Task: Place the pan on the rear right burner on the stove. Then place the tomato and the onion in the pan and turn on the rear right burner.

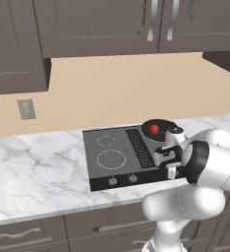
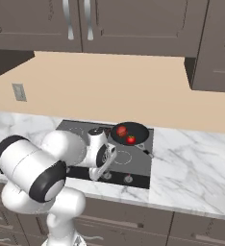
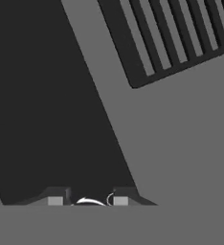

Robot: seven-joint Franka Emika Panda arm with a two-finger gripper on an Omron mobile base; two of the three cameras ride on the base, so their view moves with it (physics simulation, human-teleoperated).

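The black pan [image 1: 158,123] [image 2: 138,129] sits at the rear right of the dark grey stove [image 1: 95,170] [image 2: 139,163], covering the rear right burner. Inside it lie the bright red, green-topped tomato [image 2: 131,140] [image 1: 164,136] and the duller red onion [image 2: 121,130] [image 1: 154,128]. My gripper [image 1: 171,173] [image 2: 104,174] [image 3: 87,202] points down at the stove's front edge. In the hand view its two fingertips [image 3: 55,201] sit snug on either side of a small knob [image 3: 88,202] with a white mark.
Two other knobs [image 1: 112,181] [image 1: 132,178] line the stove's front left, and one more knob [image 2: 128,178] shows to the gripper's right. The black vent grille [image 1: 139,147] [image 3: 176,38] runs down the middle. Marble counter [image 1: 33,167] [image 2: 196,173] spreads to both sides; cabinets hang overhead.
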